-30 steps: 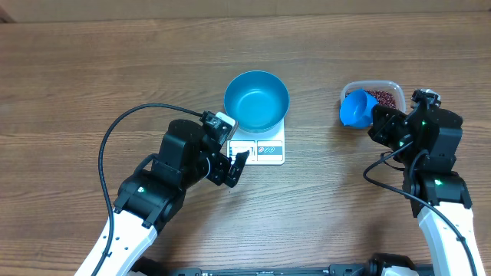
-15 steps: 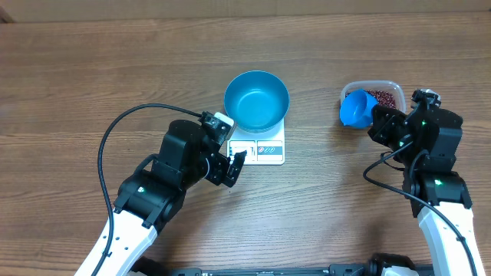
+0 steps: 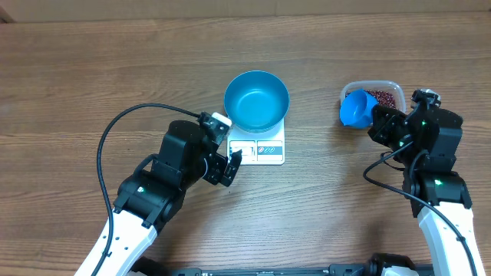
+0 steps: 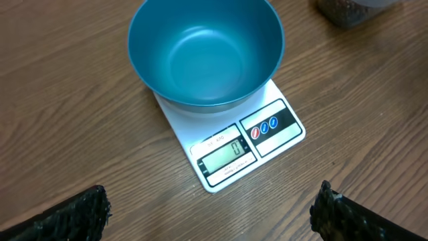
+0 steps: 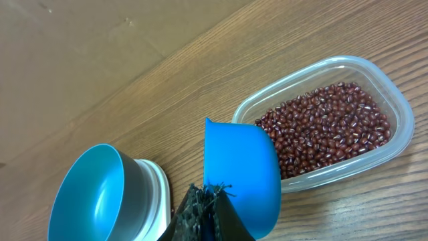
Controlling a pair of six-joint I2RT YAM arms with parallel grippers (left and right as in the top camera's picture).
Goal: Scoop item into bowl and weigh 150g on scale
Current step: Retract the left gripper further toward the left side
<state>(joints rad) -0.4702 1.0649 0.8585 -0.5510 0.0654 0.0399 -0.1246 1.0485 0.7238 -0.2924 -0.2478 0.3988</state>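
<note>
- Pincers of my right gripper (image 5: 206, 209) are pressed together on the handle of the small blue scoop (image 5: 241, 167), so that claw is pinching the tool.
- The scoop's cup hangs at the near end of the clear tub (image 5: 399, 110), over its rim and just beside the beans (image 5: 328, 127). From overhead I see no beans inside the cup.
- The beans lie as a loose maroon layer across the tub floor, all of them in the tub as far as I can tell.
- My left gripper (image 3: 230, 167) is spread wide and holds nothing. It hovers well above the table at the scale's front left, looking at a slant at the display.
- The teal bowl (image 4: 204, 57) sits on the scale's back half and is empty, and the display reads zero.
- I judge the step in hand to be loading the scoop for a first transfer. No weighing has begun.
- The next move calls for tipping the cup's mouth down into the heap and pushing through it. Then I must level it and carry it left to the bowl, which is well apart from the tub.
- A tilted cup would shed beans on the table (image 3: 322, 207), so the carry should be steady and the later pours small.
</note>
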